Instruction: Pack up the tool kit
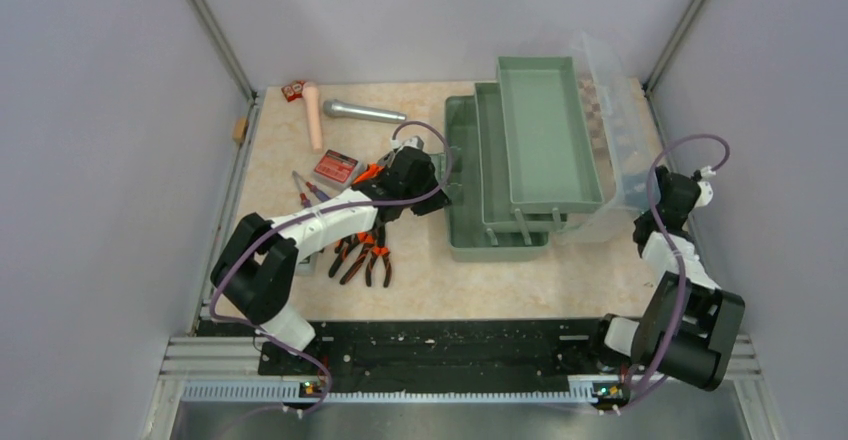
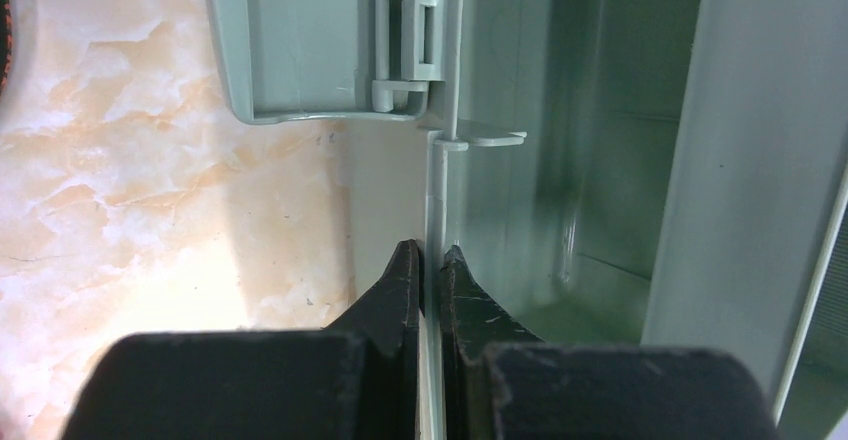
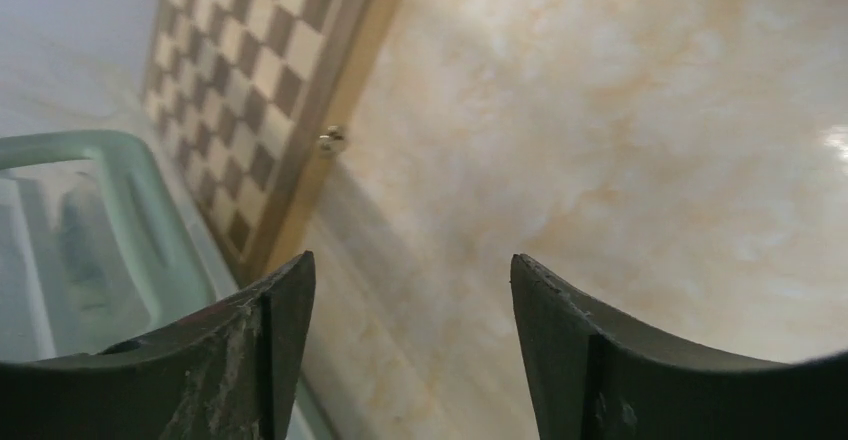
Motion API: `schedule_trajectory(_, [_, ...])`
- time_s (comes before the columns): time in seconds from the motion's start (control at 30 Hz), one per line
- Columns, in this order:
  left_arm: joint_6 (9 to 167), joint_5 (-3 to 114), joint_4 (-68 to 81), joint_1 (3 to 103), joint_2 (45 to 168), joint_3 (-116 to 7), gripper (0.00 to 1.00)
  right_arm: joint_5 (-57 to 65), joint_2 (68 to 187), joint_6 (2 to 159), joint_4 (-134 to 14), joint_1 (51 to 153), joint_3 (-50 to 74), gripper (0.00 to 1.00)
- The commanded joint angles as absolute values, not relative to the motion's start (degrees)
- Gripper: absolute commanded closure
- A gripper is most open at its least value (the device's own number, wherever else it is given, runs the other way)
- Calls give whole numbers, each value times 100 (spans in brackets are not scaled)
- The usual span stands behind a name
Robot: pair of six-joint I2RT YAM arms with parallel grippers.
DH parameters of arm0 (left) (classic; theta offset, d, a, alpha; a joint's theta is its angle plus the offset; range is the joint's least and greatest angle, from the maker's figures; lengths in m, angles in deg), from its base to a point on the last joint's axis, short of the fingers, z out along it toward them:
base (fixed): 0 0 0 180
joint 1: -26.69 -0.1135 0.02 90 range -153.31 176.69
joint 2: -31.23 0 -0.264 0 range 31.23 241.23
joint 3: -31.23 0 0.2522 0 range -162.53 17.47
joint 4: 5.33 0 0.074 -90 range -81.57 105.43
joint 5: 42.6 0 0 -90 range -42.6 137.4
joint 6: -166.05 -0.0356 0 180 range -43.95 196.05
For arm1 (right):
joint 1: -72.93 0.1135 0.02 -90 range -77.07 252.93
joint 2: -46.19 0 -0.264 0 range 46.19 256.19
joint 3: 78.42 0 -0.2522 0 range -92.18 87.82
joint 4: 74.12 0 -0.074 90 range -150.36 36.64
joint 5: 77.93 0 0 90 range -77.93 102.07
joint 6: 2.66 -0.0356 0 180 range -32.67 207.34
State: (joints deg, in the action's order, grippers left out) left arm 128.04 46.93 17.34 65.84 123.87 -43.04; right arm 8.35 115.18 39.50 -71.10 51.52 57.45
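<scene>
Pinched almost together, the left fingers (image 2: pixel 398 295) clamp the thin upright side wall of the sage-green toolbox (image 1: pixel 458 160), which stands open on the desk (image 1: pixel 440 280) right of centre, its trays stepped up and its translucent lid (image 1: pixel 600 60) thrown back. The right fingers (image 3: pixel 285 310) are spread wide with nothing between them, over bare desk beside the chessboard (image 3: pixel 260 70). Orange-handled pliers (image 1: pixel 365 258) lie on the desk left of the toolbox, apart from it.
</scene>
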Motion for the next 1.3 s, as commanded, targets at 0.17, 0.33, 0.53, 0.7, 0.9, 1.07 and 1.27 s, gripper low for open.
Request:
schedule_trajectory(0.17, [12889,4709,1301,6560,12467,-4027,100,1065,11811,5317,-5630,4333,4441,21])
schedule_trajectory(0.33, [12896,4709,1291,6561,12446,-4010,100,2580,11440,5805,-4433,4330,3323,18])
schedule_trajectory(0.53, [12913,4903,1291,6556,12448,-4039,100,2597,10811,6250,-4054,4329,2546,18])
schedule_trajectory(0.7, [12896,4915,1407,6561,12334,-4168,100,795,10594,6296,-4295,4647,2148,17])
schedule_trajectory(0.9, [12748,4793,1562,6554,11943,-4413,79,-181,10532,6595,-4414,5588,1895,17])
schedule_trajectory(1.07, [12606,4433,1808,6554,11723,-4797,54,-188,10334,6881,-4393,6270,2068,17])
schedule_trajectory(1.27, [12422,4079,2041,6559,11372,-4938,29,-180,10086,7257,-4185,7039,2314,17])
